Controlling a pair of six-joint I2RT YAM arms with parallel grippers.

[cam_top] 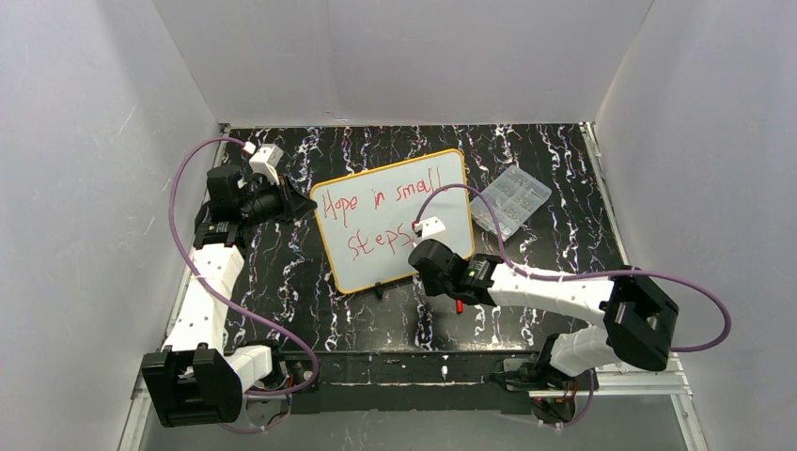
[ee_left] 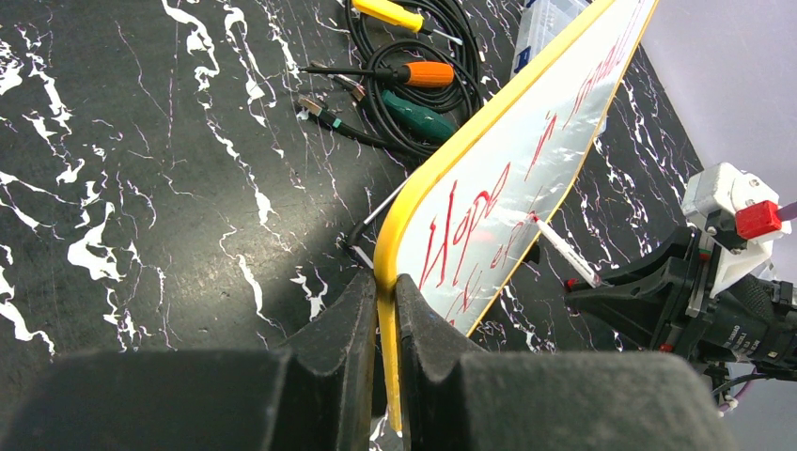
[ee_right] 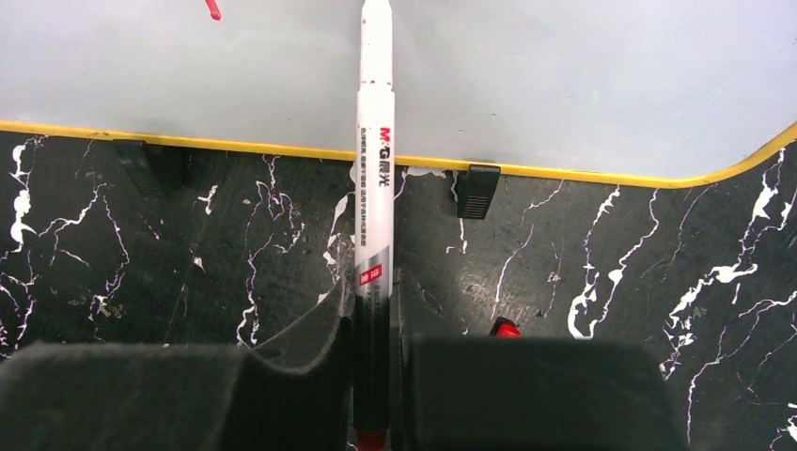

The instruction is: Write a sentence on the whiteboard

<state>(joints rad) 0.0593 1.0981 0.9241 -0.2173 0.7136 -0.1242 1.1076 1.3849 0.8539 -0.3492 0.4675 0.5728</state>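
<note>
Overhead view: even, diffuse light off the pale walls (cam_top: 395, 56), dark desk (cam_top: 282, 282) high in contrast. Left wrist view: grey sheen along the whiteboard (ee_left: 554, 150), soft shadow beside its edge. My left end effector (ee_left: 383, 282) and right end effector (ee_right: 374, 315) loom dark and blurred; the marker (ee_right: 376, 188) print is sharp.

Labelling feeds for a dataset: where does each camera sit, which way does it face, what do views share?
Top external: above, behind the bases, looking down at the whiteboard; left arm and right arm show.
Left wrist: on left arm, looking along left fingers clamped on the whiteboard's rim.
Right wrist: on right arm, looking along right fingers gripping a marker toward the whiteboard.
Shared: whiteboard everywhere; marker in both wrist views.
</note>
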